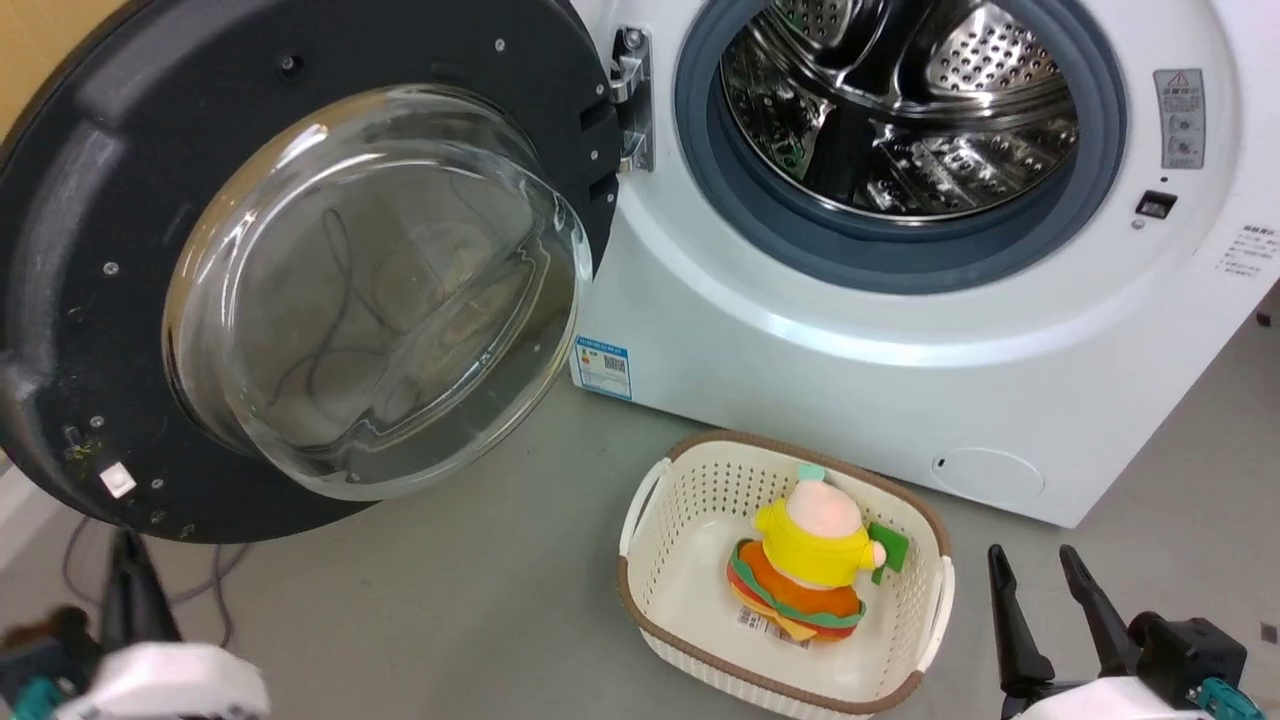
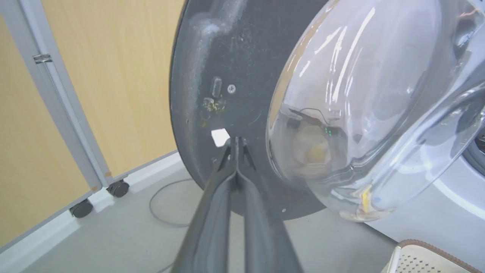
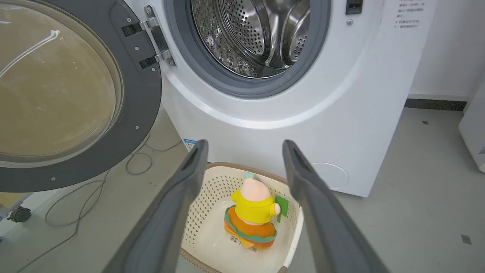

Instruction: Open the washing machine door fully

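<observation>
2 grippers show low in the head view. At far left, the left gripper (image 2: pixel 235 142) has its fingers (image 2: pixel 212 212) pressed together on nothing. Their tips lie against the door's (image 1: pixel 370 290) black inner rim, just beside a small white square (image 2: pixel 219 136); I cannot tell whether they touch it. The door stands swung out to the left of the washer (image 1: pixel 800 350) on its hinge (image 1: pixel 630 95), glass bowl bulging toward the robot and the steel drum (image 1: pixel 900 100) exposed. On the floor before the washer sits a basket (image 1: pixel 650 600) holding a plush toy (image 1: pixel 810 570). Near the basket, at far right, the right gripper (image 1: pixel 1032 555) hangs with fingers spread, empty.
</observation>
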You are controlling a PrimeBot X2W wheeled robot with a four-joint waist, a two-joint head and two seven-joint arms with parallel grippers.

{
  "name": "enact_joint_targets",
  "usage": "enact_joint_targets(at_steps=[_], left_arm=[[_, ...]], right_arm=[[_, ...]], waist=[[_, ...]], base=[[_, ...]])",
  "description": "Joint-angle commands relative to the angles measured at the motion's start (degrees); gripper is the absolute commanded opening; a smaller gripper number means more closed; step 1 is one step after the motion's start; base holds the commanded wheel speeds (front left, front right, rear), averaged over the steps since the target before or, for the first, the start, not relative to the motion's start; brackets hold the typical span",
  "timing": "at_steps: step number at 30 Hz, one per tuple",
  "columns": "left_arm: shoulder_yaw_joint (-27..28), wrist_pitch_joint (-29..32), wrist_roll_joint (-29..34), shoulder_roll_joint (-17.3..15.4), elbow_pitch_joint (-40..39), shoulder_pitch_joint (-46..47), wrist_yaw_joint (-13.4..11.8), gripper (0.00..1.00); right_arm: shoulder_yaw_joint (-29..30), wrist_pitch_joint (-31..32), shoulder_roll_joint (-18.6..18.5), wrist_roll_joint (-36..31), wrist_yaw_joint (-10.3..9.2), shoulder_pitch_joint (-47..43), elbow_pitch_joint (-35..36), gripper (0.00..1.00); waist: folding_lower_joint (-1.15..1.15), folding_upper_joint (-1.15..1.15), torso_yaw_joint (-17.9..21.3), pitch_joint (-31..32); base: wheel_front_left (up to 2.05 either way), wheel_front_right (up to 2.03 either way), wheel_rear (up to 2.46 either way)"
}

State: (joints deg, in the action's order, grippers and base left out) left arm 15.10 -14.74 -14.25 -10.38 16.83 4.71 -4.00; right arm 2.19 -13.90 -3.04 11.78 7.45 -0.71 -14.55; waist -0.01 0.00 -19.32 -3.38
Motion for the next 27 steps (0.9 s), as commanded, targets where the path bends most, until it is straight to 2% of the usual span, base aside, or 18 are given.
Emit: enact_joint_targets(at_steps=[1, 2, 3, 8, 15, 27], left_arm=[[-0.36, -0.26, 0.78, 1.13, -1.39, -1.73, 0.07, 0.60], [-0.64, -0.26, 1.13, 2.15, -2.56, -3.09, 0.21, 0.96], [-0.99, -0.26, 1.60, 2.91, -3.33, -4.44, 0.20, 1.00], [-3.21, -0.26, 3.22, 5.23, -6.65, -9.07, 0.07, 1.00], [-7.38, -0.26, 5.96, 6.41, -10.67, -11.96, -0.31, 1.00], [-15.08, -0.26, 8.94, 6.82, -9.57, -8.70, 1.12, 1.00]], right_arm=[[-0.09, -0.45, 0.16, 0.33, 0.03, -0.44, -0.21, 1.00], [-0.16, -0.50, 0.16, 0.38, 0.03, -0.55, -0.32, 1.00], [-0.24, -0.55, 0.16, 0.46, 0.03, -0.67, -0.45, 1.00], [-0.67, -0.76, 0.16, 0.65, 0.03, -1.15, -1.02, 1.00], [-1.33, -0.93, 0.16, -0.02, 0.03, -1.12, -1.17, 1.00], [-1.84, -1.04, 0.16, -2.91, 0.03, -0.65, -0.24, 1.00]], waist=[[0.01, 0.00, -0.02, 0.55], [0.01, 0.00, 0.02, 0.85], [0.01, 0.00, 0.07, 1.18], [0.01, 0.00, 0.70, 2.56], [0.01, 0.00, 3.17, 3.47], [0.01, 0.00, 10.69, 3.70]], base=[[0.00, 0.00, 0.00], [0.00, 0.00, 0.00], [0.00, 0.00, 0.00], [0.00, 0.00, 0.00], [0.00, 0.00, 0.00], [0.00, 0.00, 0.00]])
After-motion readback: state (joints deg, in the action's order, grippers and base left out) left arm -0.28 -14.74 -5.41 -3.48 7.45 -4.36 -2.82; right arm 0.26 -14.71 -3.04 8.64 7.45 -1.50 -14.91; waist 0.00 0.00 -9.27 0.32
